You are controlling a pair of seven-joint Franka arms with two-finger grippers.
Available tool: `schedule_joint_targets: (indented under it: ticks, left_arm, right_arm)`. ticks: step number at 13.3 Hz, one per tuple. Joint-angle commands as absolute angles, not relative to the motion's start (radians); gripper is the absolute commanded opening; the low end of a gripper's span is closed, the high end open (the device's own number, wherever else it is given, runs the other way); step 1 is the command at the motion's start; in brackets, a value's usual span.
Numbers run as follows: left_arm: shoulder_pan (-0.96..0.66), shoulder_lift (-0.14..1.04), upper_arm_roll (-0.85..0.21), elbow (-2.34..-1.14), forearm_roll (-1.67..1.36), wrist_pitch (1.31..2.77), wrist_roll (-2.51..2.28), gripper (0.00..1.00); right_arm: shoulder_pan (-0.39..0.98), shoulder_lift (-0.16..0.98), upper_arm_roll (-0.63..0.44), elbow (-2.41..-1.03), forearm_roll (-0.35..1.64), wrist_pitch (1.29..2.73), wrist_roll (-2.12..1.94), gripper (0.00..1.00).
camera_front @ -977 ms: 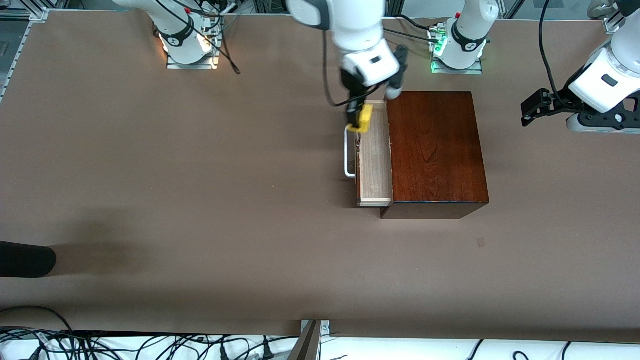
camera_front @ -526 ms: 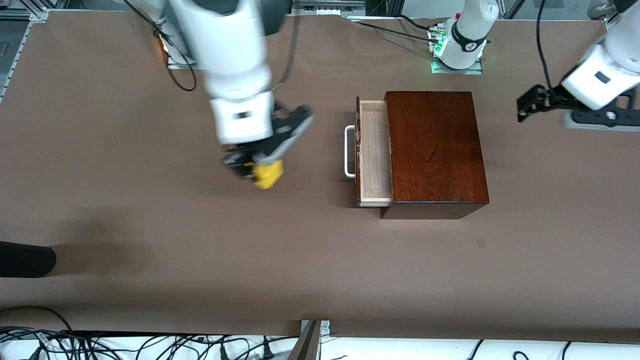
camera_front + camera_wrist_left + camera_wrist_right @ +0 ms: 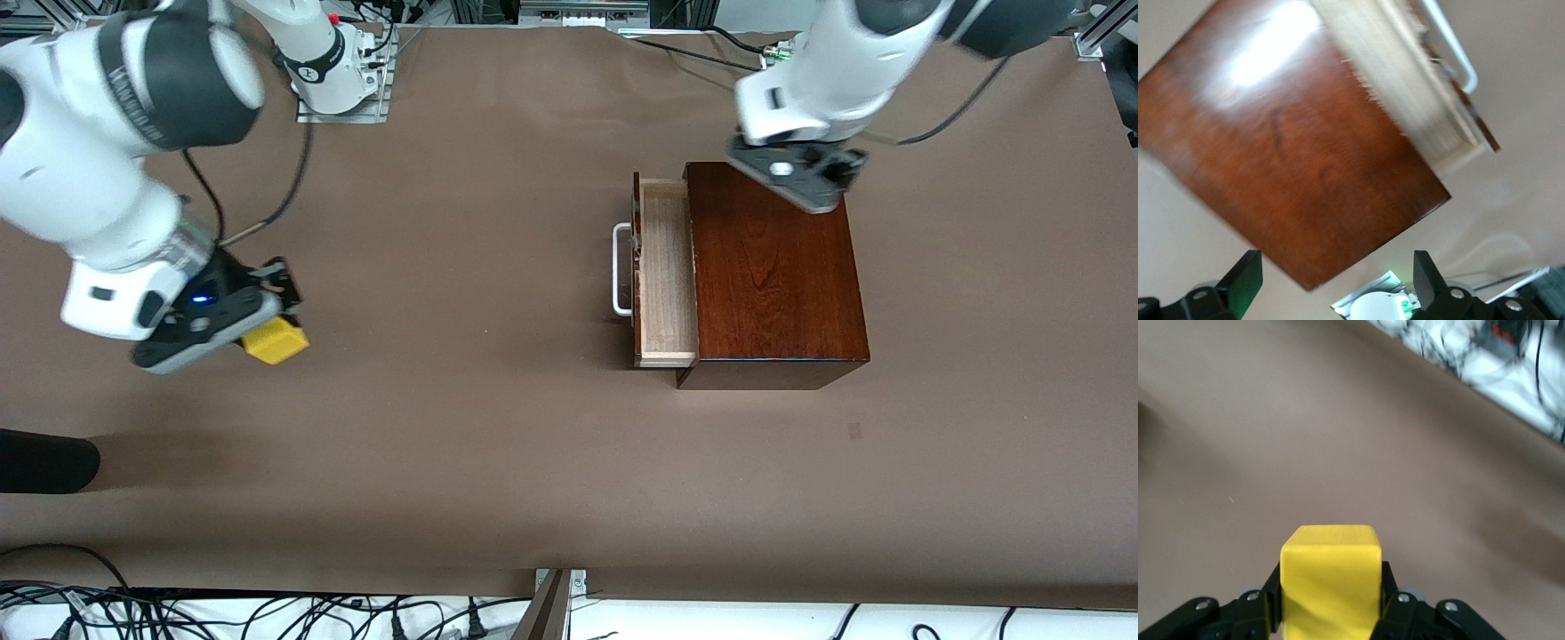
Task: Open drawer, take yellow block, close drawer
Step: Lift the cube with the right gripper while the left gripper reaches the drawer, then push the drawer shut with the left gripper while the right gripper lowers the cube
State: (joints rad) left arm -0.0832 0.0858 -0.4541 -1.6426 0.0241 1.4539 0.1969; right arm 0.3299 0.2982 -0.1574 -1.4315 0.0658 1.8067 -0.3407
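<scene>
With the small bright yellow cube [image 3: 276,340] carried clear of the pale-wood drawer [image 3: 665,271], clamped in the right gripper [image 3: 267,331], the left gripper [image 3: 1338,287], fingers apart, has arrived over the dark red-brown wooden box [image 3: 773,267], presumably to close it.

A: Brown tabletop [image 3: 498,427], matte, spanning the whole scene. Tangled black cables [image 3: 222,613] along the edge nearest the front camera.

B: Dark rounded object [image 3: 44,462] at the front view's left edge, casting a soft shadow.
</scene>
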Motion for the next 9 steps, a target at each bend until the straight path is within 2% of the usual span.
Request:
schedule_joint_targets:
  ticks: [1,5,9]
  left_arm:
    - [-0.069,0.265,-0.559,-1.513,0.009,1.475,0.374,1.0]
    - [-0.087,0.437,-0.682,-1.508,0.011,1.681,0.487,1.0]
    - [-0.172,0.598,-0.68,-1.511,0.102,1.946,0.778,1.0]
  right_arm:
    - [0.27,0.202,-0.138,-1.676,0.075,1.888,-0.295,0.0]
    - [0.233,0.192,-0.138,-1.935,0.068,2.139,-0.23,0.0]
    - [0.206,0.215,-0.132,-2.199,0.071,2.513,-0.219,0.0]
